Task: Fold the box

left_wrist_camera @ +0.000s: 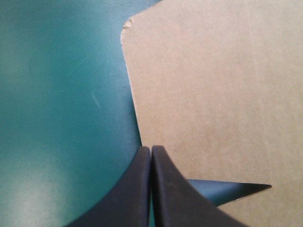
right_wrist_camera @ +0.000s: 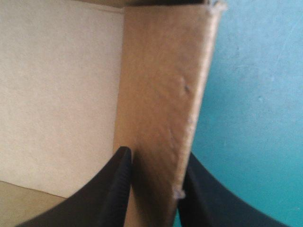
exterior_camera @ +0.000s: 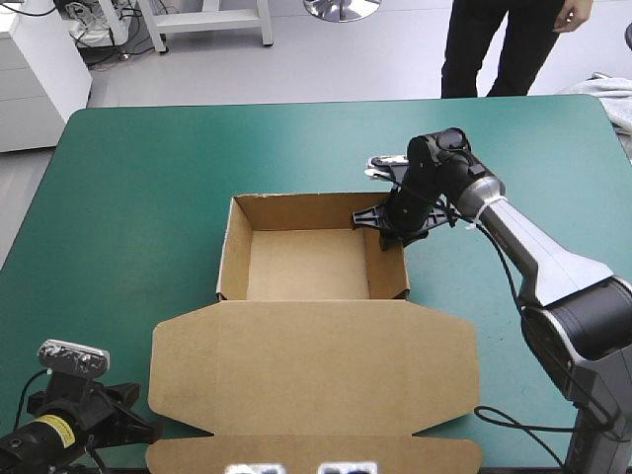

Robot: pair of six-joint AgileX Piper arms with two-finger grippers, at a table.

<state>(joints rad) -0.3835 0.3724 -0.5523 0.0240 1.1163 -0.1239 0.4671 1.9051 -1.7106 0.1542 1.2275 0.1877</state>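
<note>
The brown box (exterior_camera: 308, 276) stands as an open tray in the middle of the table, with its lid (exterior_camera: 316, 375) lying flat toward the near edge. My right gripper (exterior_camera: 387, 225) is at the tray's far right corner. In the right wrist view it (right_wrist_camera: 156, 153) straddles the right wall (right_wrist_camera: 161, 85), one black finger inside and one outside, closing on the board. My left gripper (exterior_camera: 138, 430) hovers at the near left, shut and holding nothing. In the left wrist view its tip (left_wrist_camera: 150, 149) is above the edge of the lid's left flap (left_wrist_camera: 213, 85).
A pale piece of fabric (exterior_camera: 617, 104) lies at the table's far right corner. Teal-green cover (exterior_camera: 128, 197) surrounds the box on the left, far and right sides.
</note>
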